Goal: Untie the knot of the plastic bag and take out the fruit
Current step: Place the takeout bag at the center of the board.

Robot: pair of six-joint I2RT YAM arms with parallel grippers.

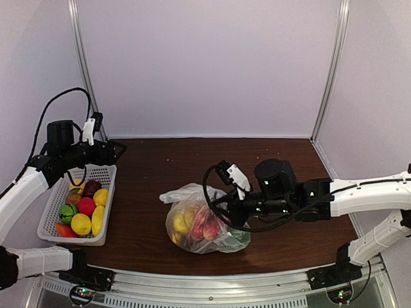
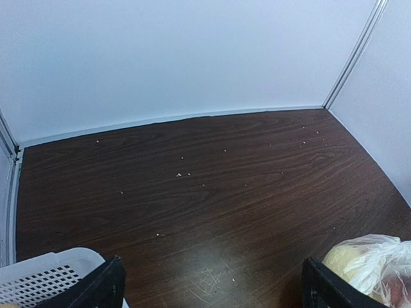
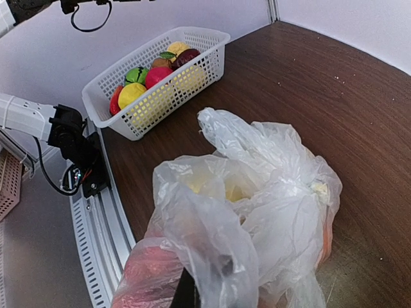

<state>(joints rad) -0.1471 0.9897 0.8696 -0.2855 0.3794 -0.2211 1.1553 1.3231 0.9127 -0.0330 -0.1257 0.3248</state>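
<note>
Plastic bag (image 1: 200, 221) at mid-table (image 1: 154, 168), loose end toward the basket (image 1: 46, 218).
Left gripper (image 1: 117, 149) hovers over the basket's far corner, jaws spread wide and empty. The bag's long axis runs diagonally, far-left to near-right, with its loose end pointing left. Yellow and red fruit (image 1: 192, 226) is inside. Right gripper (image 1: 226, 215) is closed at the bag's right flank, film bunched around it; whether film is pinched cannot be told.
</note>
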